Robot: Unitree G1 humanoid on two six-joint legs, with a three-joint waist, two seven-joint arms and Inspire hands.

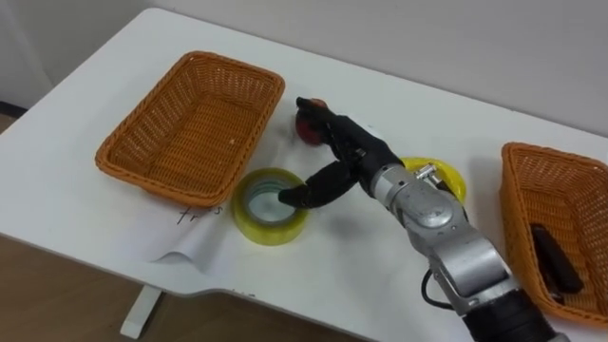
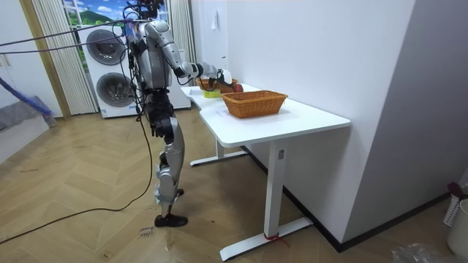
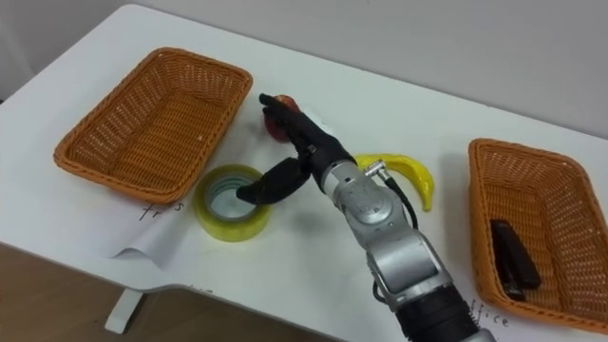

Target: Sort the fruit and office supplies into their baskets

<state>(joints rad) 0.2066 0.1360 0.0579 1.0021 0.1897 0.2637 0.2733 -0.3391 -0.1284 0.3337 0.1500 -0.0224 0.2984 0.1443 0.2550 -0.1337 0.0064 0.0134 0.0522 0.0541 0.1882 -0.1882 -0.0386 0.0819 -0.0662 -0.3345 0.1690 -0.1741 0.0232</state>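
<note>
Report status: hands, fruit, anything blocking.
Right hand open, fingertips at red fruit, thumb over tape roll. Banana on table behind the arm. Nothing blocking.

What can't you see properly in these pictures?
- Red fruit: eye views, right hand fingers cover most of it.
- Banana: eye views, the robot's arm hides part.
- Right basket: left eye view, the picture's edge cuts it off.
- Dark thing inside it: too small to name.

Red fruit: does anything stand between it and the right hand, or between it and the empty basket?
Nothing visible. The right hand reaches the red fruit with its fingers; the fruit lies beside the empty basket. The tape roll sits under the thumb, aside.
</note>
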